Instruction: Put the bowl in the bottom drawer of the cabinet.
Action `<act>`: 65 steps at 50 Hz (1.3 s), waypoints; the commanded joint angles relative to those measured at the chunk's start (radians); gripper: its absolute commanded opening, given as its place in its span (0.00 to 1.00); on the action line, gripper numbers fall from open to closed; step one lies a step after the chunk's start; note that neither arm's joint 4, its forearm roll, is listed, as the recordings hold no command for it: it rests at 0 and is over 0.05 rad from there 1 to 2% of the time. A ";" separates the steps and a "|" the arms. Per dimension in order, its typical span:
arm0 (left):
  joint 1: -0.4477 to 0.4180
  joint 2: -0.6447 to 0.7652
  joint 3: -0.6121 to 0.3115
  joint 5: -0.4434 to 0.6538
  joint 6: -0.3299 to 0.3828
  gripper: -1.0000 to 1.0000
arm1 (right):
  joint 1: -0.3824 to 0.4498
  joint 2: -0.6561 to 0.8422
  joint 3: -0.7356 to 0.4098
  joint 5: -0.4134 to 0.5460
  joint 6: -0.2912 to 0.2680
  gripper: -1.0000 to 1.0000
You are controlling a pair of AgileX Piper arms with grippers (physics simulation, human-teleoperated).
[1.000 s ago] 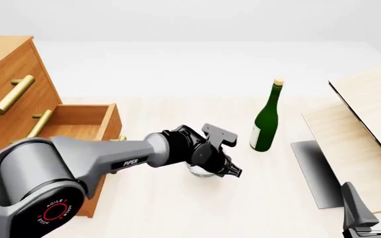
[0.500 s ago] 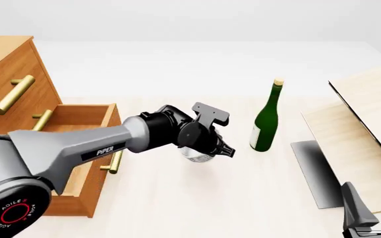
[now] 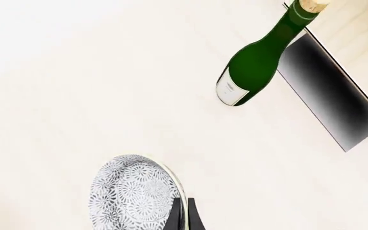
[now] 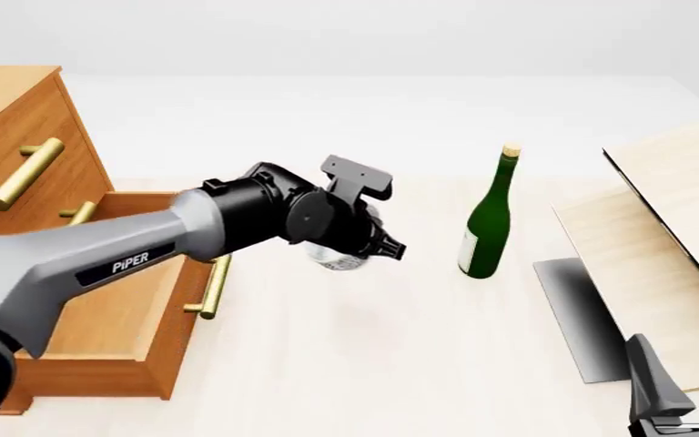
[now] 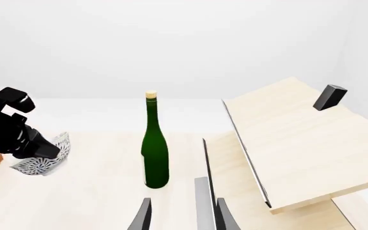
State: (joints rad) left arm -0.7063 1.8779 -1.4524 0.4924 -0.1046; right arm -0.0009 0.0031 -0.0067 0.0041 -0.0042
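The cabinet (image 4: 15, 127) stands at the left with its bottom drawer (image 4: 177, 341) pulled out. My left gripper (image 4: 380, 246) is shut on the rim of the speckled bowl (image 4: 335, 259), which it holds tilted above the table, just right of the drawer's front. The left wrist view has the bowl (image 3: 132, 194) close up, with the fingers (image 3: 193, 221) pinching its edge. From the right wrist view, the bowl (image 5: 43, 157) hangs left of the bottle. My right gripper (image 4: 687, 387) stays low at the near right, open, with nothing between its fingers (image 5: 140, 216).
A green wine bottle (image 4: 486, 228) stands upright right of the bowl. Pale wooden boards (image 4: 665, 228) lean at the far right over a dark grey panel (image 4: 574, 309). Brass handles (image 4: 22, 173) stick out from the upper drawers.
The left arm has lifted the bowl and carried it up and left, toward the open drawer. My right gripper has not moved.
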 commanded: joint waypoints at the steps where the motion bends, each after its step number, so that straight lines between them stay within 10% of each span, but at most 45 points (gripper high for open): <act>1: 0.037 -0.089 0.044 0.006 0.011 0.00 | 0.000 0.000 0.000 0.000 0.000 1.00; 65: 0.217 -0.477 0.332 -0.010 0.019 0.00 | 0.000 0.000 0.000 0.000 0.000 1.00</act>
State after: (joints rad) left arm -0.5212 1.4560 -1.1643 0.4884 -0.0922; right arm -0.0009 0.0031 -0.0067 0.0041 -0.0041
